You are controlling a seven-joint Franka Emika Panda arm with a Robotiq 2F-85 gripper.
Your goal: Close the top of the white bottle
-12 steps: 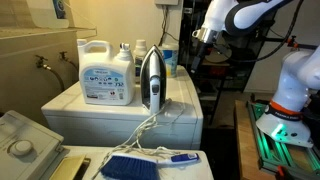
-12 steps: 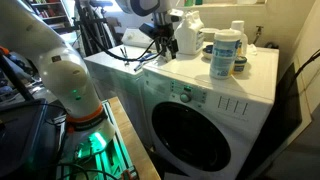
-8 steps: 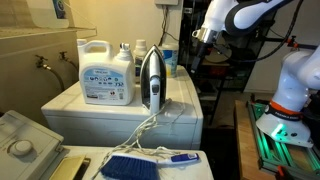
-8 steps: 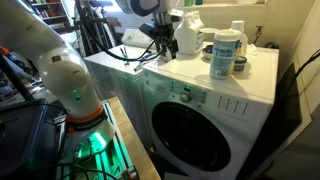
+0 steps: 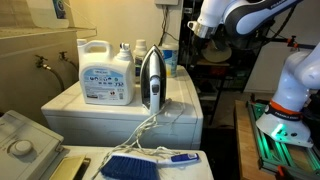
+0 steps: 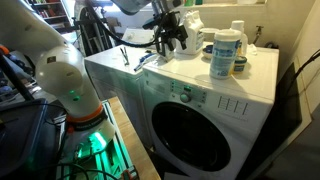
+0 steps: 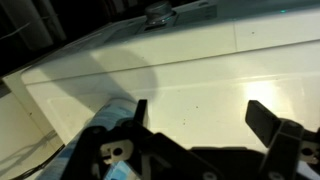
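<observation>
The white bottle (image 6: 226,54) stands on the washer's top (image 6: 195,72); it is slim, with a blue label. In an exterior view it shows partly behind the iron (image 5: 167,59). My gripper (image 5: 198,30) hangs above the washer's far side, short of the bottle and apart from it (image 6: 171,36). In the wrist view its fingers (image 7: 200,112) are spread wide with only bare white washer top between them. A blurred blue and white thing (image 7: 108,122) lies by one finger; I cannot tell what it is.
A big white handled jug (image 5: 106,73) and white-capped bottles (image 5: 128,53) stand at the back of the washer. An upright iron (image 5: 151,79) stands in the middle, its cord hanging over the front edge. The washer's grey control dial (image 7: 158,12) shows far off in the wrist view.
The gripper has moved across above the washer top toward the bottles and a little higher. The bottle, the jug and the iron have not moved.
</observation>
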